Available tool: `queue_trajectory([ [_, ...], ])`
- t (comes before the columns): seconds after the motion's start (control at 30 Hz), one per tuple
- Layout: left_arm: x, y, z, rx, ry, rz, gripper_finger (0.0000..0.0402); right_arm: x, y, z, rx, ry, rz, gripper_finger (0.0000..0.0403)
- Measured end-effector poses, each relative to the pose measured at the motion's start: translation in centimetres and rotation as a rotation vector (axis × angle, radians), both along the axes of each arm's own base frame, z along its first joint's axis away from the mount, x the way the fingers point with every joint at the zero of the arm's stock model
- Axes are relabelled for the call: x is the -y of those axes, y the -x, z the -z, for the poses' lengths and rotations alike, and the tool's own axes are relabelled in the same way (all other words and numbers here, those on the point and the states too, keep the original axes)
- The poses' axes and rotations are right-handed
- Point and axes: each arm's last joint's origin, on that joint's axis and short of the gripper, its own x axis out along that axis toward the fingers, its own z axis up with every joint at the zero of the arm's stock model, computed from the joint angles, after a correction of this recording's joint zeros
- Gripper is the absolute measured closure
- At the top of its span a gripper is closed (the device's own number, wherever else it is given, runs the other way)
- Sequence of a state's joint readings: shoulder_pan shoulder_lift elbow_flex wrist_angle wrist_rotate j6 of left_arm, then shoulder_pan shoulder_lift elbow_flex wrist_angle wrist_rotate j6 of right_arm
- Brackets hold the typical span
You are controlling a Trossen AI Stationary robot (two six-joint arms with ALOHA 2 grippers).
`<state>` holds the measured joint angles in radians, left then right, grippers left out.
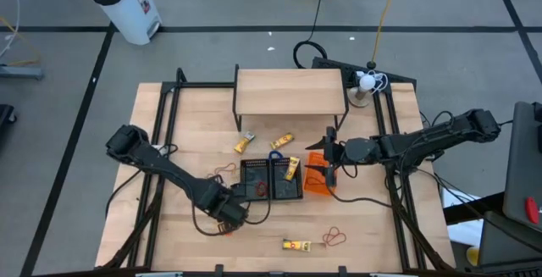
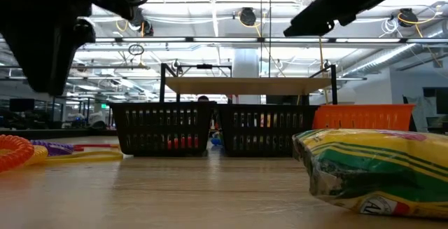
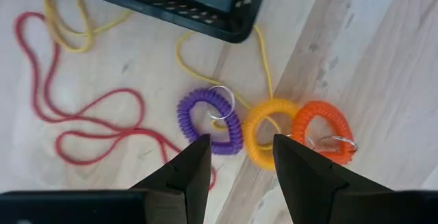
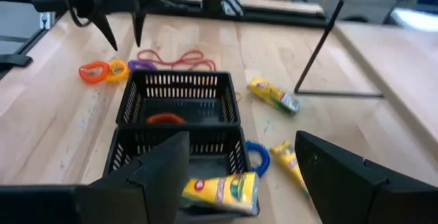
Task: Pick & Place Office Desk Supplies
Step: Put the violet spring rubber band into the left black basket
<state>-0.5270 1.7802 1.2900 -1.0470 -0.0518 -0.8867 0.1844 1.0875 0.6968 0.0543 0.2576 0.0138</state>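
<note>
Three coiled loops sit in a row under your left gripper [image 3: 236, 159]: a purple coil [image 3: 209, 121], a yellow coil [image 3: 268, 133] and an orange coil [image 3: 321, 131], each touching its neighbour, just beside the corner of the black basket [image 3: 205, 8]. That gripper hangs above them with its fingers apart and nothing between them; you can see the purple and yellow coils through the gap. A red cord [image 3: 82, 121] and a yellow cord [image 3: 68, 25] lie loose on the wooden table [image 1: 169, 124] near the coils.

Your right gripper [image 4: 239, 176] hovers over the other side of the two-compartment basket, fingers spread wide and empty. Below it you see a yellow packet [image 4: 222, 190] in the near compartment, an orange loop [image 4: 164, 118] in the far one, and a blue loop [image 4: 256, 157] at the basket's edge. Two more yellow packets [image 4: 274, 94] lie on the table beyond, and another packet [image 1: 296, 244] rests near the front edge beside a thin red band [image 1: 335, 238]. An orange bin [image 1: 315, 184] touches the basket's right side.
</note>
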Motion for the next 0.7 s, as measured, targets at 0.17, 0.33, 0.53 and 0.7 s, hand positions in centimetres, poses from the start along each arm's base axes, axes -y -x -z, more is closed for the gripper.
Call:
queue_trajectory([
  [0.17, 0.3, 1.3, 1.5, -0.058, -0.012, -0.001, 0.0245, 0.0, 0.2, 0.4, -0.037, -0.031, 0.018, 0.0149],
  [0.33, 0.1, 2.0, 2.5, -0.093, -0.016, 0.004, 0.0245, 0.0, 0.2, 0.4, -0.036, -0.04, 0.022, 0.0149],
  [0.53, -0.2, 1.0, 3.0, -0.017, 0.029, 0.034, 0.0245, 0.0, 0.2, 0.3, -0.034, -0.038, 0.021, 0.0149],
  [0.7, -1.0, 0.5, 3.0, -0.007, 0.016, 0.017, 0.0245, 0.0, 0.1, 0.3, -0.034, -0.023, 0.015, 0.0149],
])
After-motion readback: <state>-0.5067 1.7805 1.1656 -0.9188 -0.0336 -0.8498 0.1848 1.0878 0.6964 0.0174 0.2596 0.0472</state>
